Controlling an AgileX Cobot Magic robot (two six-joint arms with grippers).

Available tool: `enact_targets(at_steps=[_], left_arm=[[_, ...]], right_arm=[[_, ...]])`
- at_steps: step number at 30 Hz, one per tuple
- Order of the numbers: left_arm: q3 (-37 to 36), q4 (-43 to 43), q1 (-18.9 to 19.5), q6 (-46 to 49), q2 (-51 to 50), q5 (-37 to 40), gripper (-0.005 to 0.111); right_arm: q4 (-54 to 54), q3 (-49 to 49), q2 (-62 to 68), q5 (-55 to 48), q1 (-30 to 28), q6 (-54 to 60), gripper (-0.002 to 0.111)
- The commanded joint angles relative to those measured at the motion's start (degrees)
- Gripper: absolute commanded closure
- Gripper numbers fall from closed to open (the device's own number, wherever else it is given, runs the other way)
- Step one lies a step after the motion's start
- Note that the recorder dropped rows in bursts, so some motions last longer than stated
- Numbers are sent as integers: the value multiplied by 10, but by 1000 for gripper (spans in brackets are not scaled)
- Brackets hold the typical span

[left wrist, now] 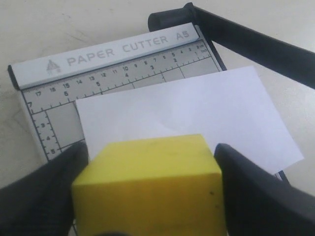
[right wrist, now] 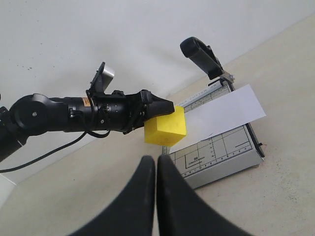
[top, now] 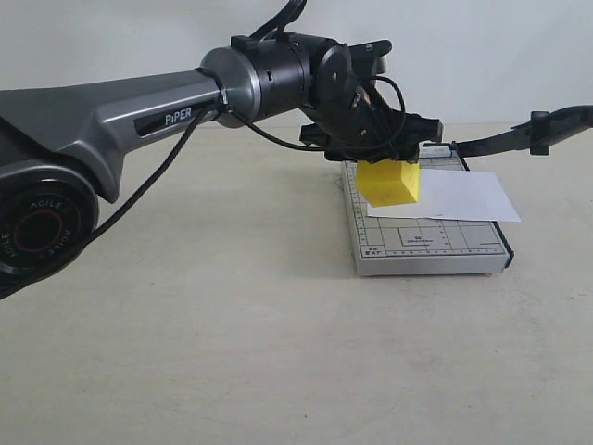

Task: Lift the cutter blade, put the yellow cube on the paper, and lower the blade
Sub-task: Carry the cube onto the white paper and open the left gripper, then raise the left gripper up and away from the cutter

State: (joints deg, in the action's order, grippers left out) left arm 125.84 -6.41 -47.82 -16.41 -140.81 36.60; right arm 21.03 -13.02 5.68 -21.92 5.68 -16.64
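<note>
Left end effector clamped on yellow cube, cube held over left end of paper lying on grey cutter base, cutter blade raised, right end effector pinched together, empty, above table

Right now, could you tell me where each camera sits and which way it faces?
Exterior: raised above the table, off the arms, facing the grey gridded cutter base; left arm reaches in.
Left wrist: looks past left fingers gripping the bright yellow cube toward the white paper sheet.
Right wrist: held high, looks over shut right fingers at the raised black blade lever.
All share cube and paper.
</note>
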Motion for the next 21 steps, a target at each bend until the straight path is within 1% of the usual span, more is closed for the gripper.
enact_targets(at_steps=[1, 3, 6, 7, 9, 11, 14, 21], left_arm=[[6, -2, -2, 2, 1, -8, 96], [6, -2, -2, 2, 1, -7, 85], [6, -2, -2, 2, 1, -8, 64], [6, -2, -2, 2, 1, -9, 51], [6, -2, -2, 2, 1, -12, 43], [6, -4, -2, 2, 1, -18, 40], [6, -17, -2, 2, 1, -22, 40], [6, -19, -2, 2, 1, -23, 40]], right_arm=[[-2, 0, -3, 0, 0, 5, 107], [-2, 0, -3, 0, 0, 5, 107], [-2, 0, -3, 0, 0, 5, 107], [-2, 0, -3, 0, 0, 5, 107], [-2, 0, -3, 0, 0, 5, 107], [-2, 0, -3, 0, 0, 5, 107], [-2, 0, -3, 0, 0, 5, 107], [-2, 0, -3, 0, 0, 5, 107]])
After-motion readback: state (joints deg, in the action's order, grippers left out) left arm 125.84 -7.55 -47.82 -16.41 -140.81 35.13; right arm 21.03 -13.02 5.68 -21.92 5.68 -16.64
